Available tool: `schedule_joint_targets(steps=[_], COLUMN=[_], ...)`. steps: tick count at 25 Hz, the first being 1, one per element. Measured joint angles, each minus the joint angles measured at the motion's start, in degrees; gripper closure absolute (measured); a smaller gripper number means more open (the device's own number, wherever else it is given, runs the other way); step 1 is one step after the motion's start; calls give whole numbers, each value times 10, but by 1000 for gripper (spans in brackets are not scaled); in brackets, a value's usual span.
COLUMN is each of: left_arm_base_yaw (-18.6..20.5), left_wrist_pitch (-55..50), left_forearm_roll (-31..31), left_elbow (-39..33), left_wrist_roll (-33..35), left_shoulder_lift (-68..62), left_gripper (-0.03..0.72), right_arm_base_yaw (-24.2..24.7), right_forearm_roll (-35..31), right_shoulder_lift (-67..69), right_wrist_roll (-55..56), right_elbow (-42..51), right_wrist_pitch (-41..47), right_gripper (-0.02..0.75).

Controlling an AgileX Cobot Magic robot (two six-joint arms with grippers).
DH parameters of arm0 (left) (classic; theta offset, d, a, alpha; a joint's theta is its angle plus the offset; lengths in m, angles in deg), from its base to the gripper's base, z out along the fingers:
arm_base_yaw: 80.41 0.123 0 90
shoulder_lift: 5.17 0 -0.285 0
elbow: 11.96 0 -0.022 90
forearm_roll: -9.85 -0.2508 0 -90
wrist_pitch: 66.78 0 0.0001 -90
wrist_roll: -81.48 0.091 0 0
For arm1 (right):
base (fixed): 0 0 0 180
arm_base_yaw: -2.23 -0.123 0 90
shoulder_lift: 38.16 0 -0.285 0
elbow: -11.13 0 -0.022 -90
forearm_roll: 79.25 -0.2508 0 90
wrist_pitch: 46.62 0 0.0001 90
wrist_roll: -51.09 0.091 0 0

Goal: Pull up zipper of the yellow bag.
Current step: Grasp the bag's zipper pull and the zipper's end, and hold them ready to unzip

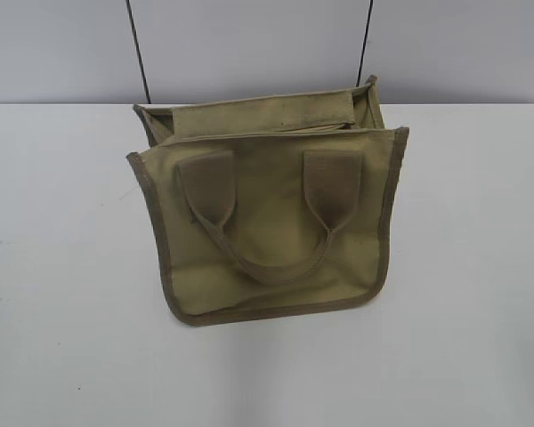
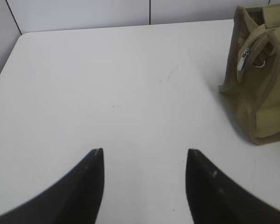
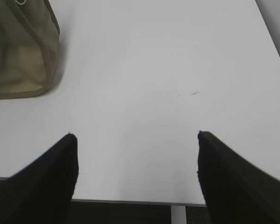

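Observation:
The yellow bag (image 1: 267, 231) is a khaki canvas tote with darker trim and a looped handle, standing in the middle of the white table (image 1: 62, 294). Its top fabric panel (image 1: 267, 114) faces up; the zipper line cannot be made out there. In the left wrist view the bag (image 2: 266, 93) is at the far right, with the silver zipper pull (image 2: 243, 58) hanging at its end. In the right wrist view a bag corner (image 3: 18, 51) is at the top left. My left gripper (image 2: 144, 151) and right gripper (image 3: 136, 135) are open, empty and well short of the bag. Neither shows in the exterior view.
A grey wall (image 1: 249, 44) with two dark vertical lines stands behind the table. The table's front edge (image 3: 130, 202) shows below the right gripper, with a white leg under it. White tabletop spreads on both sides of the bag.

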Motion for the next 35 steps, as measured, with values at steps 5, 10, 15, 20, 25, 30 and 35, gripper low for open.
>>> schedule_joint_targets(steps=[5, 10, 15, 20, 25, 30, 35], left_arm_base_yaw=[0, 0, 0, 0, 0, 0, 0], left_wrist_pitch=[0, 0, 0, 5, 136, 316, 535], left_forearm_roll=[0, 0, 0, 12, 36, 44, 57], left_elbow=[0, 0, 0, 4, 12, -16, -103], left_wrist_roll=[0, 0, 0, 0, 0, 0, 0], left_shoulder_lift=[0, 0, 0, -4, -37, -117, -220], left_gripper=[267, 267, 267, 267, 267, 267, 267], right_arm_base_yaw=[0, 0, 0, 0, 0, 0, 0], right_forearm_roll=[0, 0, 0, 0, 0, 0, 0], right_shoulder_lift=[0, 0, 0, 0, 0, 0, 0], right_wrist_roll=[0, 0, 0, 0, 0, 0, 0], right_elbow=[0, 0, 0, 0, 0, 0, 0], right_wrist_pitch=[0, 0, 0, 0, 0, 0, 0], right_gripper=[155, 155, 155, 155, 155, 155, 155])
